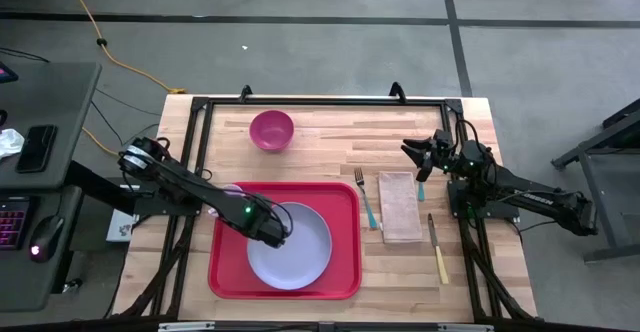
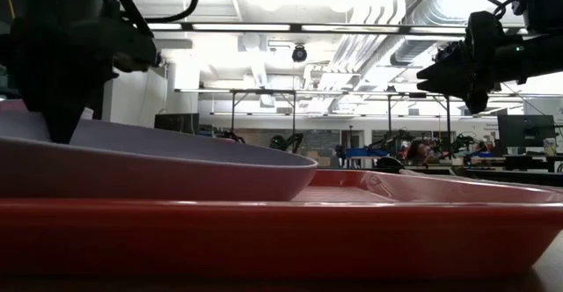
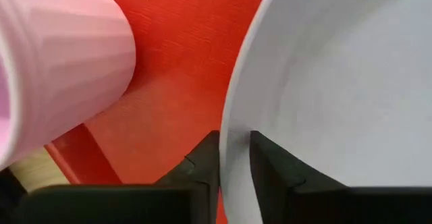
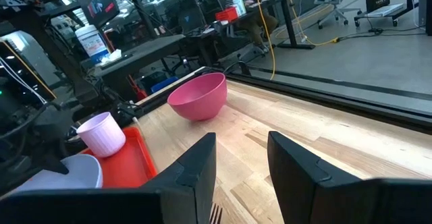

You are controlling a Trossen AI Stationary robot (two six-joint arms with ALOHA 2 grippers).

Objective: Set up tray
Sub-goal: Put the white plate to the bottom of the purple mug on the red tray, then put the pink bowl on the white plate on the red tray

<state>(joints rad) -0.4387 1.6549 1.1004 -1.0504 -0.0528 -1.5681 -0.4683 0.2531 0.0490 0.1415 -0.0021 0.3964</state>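
Note:
The red tray (image 1: 340,272) lies near the table's front edge; its rim (image 2: 352,222) fills the low view. A lavender plate (image 1: 300,252) sits in it. My left gripper (image 1: 273,231) is partly open around the plate's left rim, and its fingers point down (image 2: 60,120). A pink ribbed cup (image 3: 61,69) stands in the tray's far left corner (image 1: 232,189), partly hidden under my left arm. My right gripper (image 1: 420,158) is open and hovers over the table's far right, touching nothing. My left gripper straddles the plate's left rim (image 3: 235,133), one finger (image 3: 206,166) outside the rim and one finger (image 3: 270,166) inside the plate. The fingers come from above, pointing down. In the low view the left side looks raised, while the plate's right side (image 2: 290,173) rests on the tray.
A magenta bowl (image 1: 271,130) stands on the wood beyond the tray. Right of the tray lie a teal-handled fork (image 1: 366,202), a tan napkin (image 1: 400,208) and a yellow-handled knife (image 1: 438,252). A black frame (image 1: 320,102) borders the table's far edge.

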